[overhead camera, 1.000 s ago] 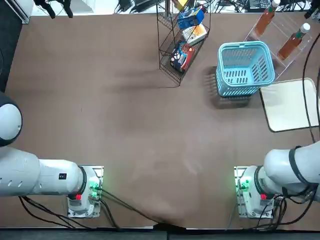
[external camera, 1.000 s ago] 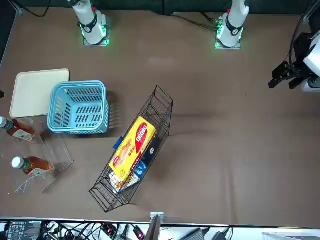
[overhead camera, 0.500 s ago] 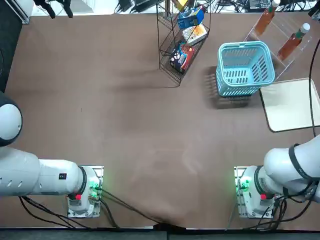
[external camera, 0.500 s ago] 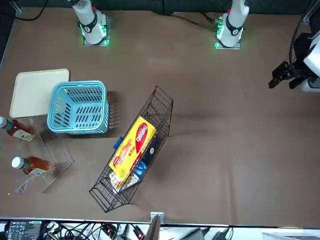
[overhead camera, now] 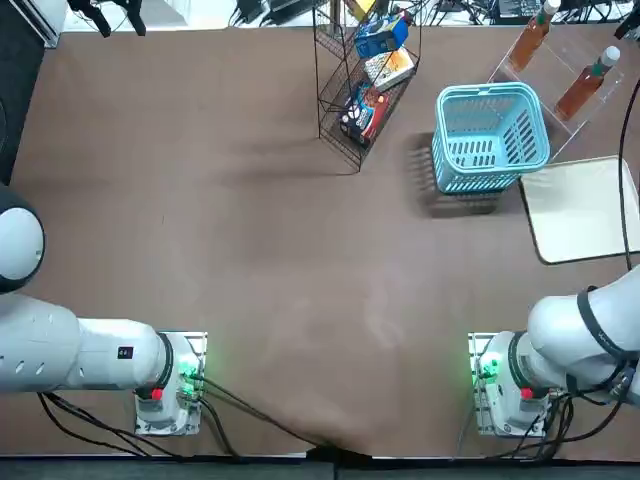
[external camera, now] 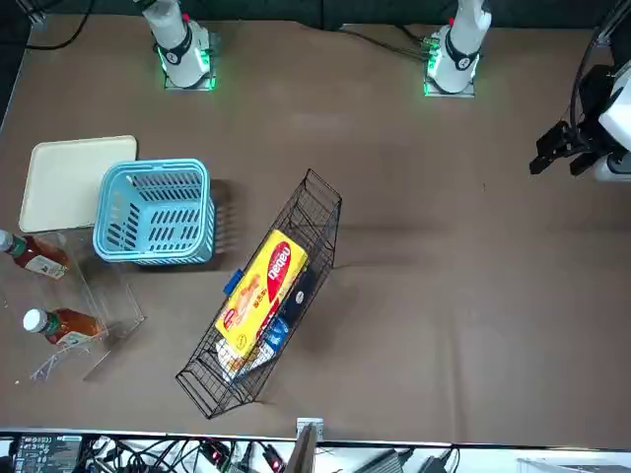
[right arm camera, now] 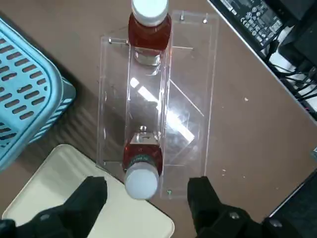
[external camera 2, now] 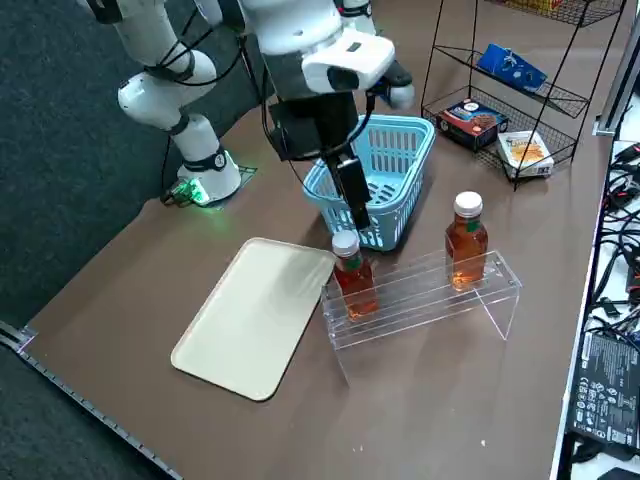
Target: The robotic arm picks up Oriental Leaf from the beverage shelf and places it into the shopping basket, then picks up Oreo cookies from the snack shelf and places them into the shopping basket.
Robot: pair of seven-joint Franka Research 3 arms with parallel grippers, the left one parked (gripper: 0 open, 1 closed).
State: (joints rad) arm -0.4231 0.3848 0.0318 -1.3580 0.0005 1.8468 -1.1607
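tea bottles on the clear rack, gripper nearby

the black wire tiered rack (external camera 2: pixel 577 100) holds a blue snack pack (external camera 2: pixel 511 68). a clear acrylic rack (external camera 2: pixel 420 297) bears two reddish-brown, white-capped tea bottles (external camera 2: pixel 466 243). near one, the black right gripper (right arm camera: pixel 147 191) has jaws apart.

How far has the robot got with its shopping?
Nothing looks done: the light turquoise slotted basket is empty. Nothing is in hand; the open black right gripper is near a white-capped tea bottle. Both that bottle and the bright blue snack pack on the black wire rack remain to be moved.
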